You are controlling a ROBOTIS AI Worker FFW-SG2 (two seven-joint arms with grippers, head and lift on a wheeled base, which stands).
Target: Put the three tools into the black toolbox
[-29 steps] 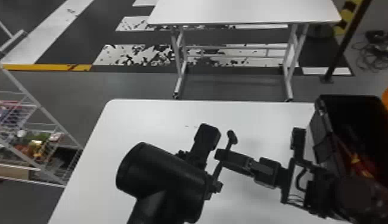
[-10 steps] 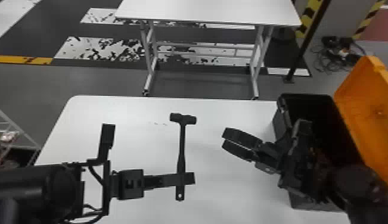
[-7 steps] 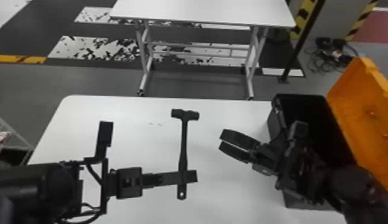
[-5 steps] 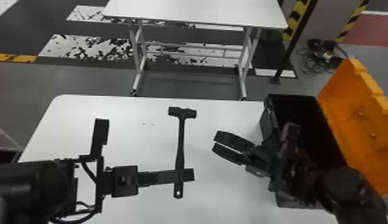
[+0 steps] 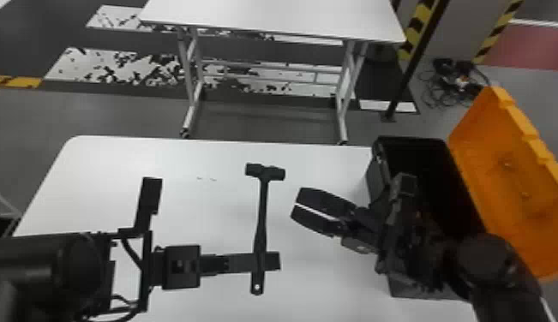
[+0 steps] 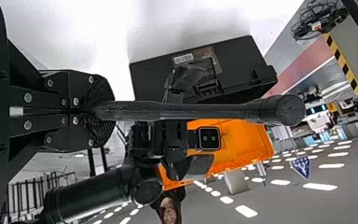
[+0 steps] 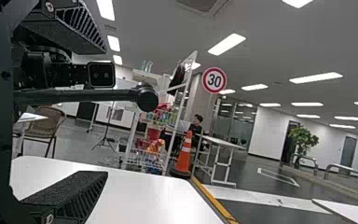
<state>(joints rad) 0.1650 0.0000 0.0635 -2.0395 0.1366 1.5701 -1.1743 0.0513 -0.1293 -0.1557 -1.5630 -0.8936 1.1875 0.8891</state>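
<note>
Gripping the hammer [image 5: 262,210] in the left hand [image 5: 271,261], right hand [image 5: 294,206] wide nearby

Left hand: fingers closed on the handle low down, near its butt end. The holed butt pokes out just past the fingers on the robot's side; the hammer's double-faced head sits out ahead of the hand, toward the far edge of the white desk [image 5: 115,180]. Tool is held up above the desk. From the head view, handle runs across the fingers, roughly square to them.

Right hand: fingers spread wide, with a big gap between them in the right wrist view. Tips aim toward the hammer, near it but apart from it.

Black toolbox [image 5: 376,175]: on the desk, to the right of the right hand's fingertips, with that hand's wrist in front of part of it. Can't tell if they touch. Orange lid [image 5: 505,184] stands open on the box's far side from both hands. Interior too dark to make out.

Surroundings: a second white table [image 5: 269,17] ahead of both hands, past the desk. Tangle of cables [image 5: 460,83] on the floor, ahead and right of the right hand. Well out beyond the right hand's fingertips: an orange traffic cone [image 7: 184,154], a wire rack [image 7: 142,156] with goods on it, and a round red-rimmed sign [image 7: 214,80].
</note>
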